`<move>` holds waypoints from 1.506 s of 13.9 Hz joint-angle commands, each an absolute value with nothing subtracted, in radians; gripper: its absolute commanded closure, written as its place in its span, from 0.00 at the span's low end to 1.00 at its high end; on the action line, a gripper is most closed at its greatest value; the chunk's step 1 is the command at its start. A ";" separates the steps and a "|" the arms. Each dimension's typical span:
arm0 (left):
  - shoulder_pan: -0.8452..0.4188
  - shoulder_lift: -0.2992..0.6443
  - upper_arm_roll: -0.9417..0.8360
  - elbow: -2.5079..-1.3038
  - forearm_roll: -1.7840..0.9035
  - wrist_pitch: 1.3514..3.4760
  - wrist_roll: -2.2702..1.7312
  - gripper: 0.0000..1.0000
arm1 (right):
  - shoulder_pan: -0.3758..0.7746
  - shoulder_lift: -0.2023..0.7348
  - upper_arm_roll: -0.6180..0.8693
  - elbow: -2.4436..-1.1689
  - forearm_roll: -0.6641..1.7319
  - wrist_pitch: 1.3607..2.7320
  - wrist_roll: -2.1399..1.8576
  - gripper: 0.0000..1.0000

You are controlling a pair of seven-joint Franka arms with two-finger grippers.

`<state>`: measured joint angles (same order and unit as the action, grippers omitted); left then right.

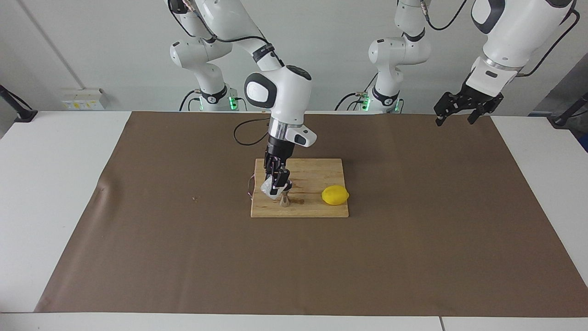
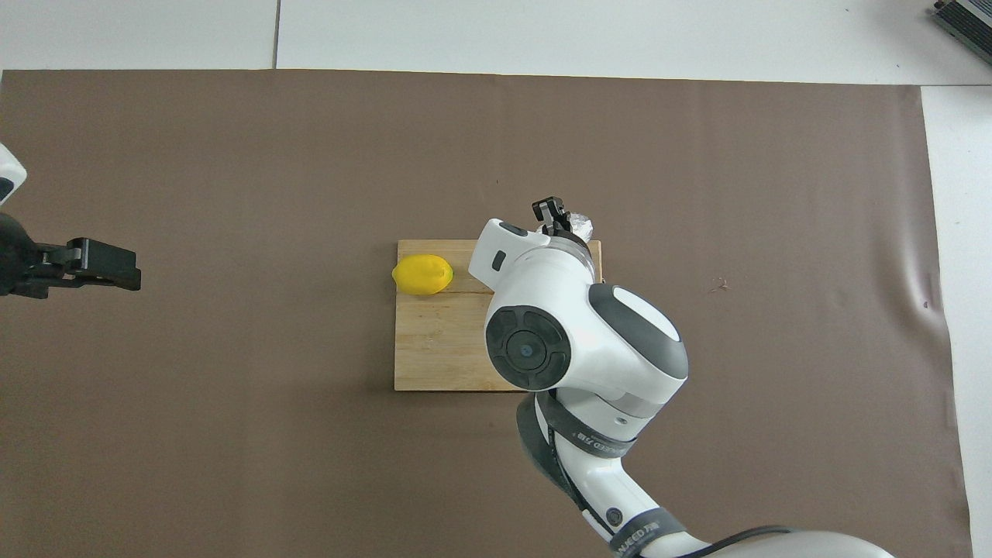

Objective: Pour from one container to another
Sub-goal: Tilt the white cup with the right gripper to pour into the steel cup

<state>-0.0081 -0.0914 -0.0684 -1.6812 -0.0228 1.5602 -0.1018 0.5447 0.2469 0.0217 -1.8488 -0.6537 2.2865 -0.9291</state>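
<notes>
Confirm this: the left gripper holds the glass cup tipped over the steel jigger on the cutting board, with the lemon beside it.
Wrong arm. The facing view shows the right gripper holding the glass cup tipped over the steel jigger on the cutting board, with the lemon beside it. The left gripper waits, open.

My right arm covers much of the board. Right gripper pokes out past the board's farther edge, glass cup clamped at its tip. Lemon sits at the board's farther corner, toward my left arm's end. Left gripper waits over the mat, well apart.
</notes>
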 commanded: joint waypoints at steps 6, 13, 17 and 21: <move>-0.009 -0.107 -0.066 -1.690 -0.008 1.549 -0.103 0.00 | 0.517 0.224 0.028 -1.848 -0.637 2.303 -0.943 1.00; -0.009 -0.107 -0.066 -1.692 -0.008 1.549 -0.103 0.00 | 0.499 0.213 0.028 -1.836 -0.473 2.306 -0.940 1.00; -0.009 -0.107 -0.066 -1.690 -0.008 1.548 -0.103 0.00 | 0.456 0.212 0.028 -1.819 -0.359 2.304 -0.940 1.00; -0.009 -0.107 -0.066 -1.692 -0.008 1.548 -0.103 0.00 | 0.376 0.206 0.028 -1.819 -0.197 2.304 -1.030 1.00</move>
<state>-0.0081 -0.0914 -0.0684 -1.6812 -0.0228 1.5602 -0.1018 0.4207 0.2162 0.0186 -1.8160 -0.2763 2.2914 -0.9634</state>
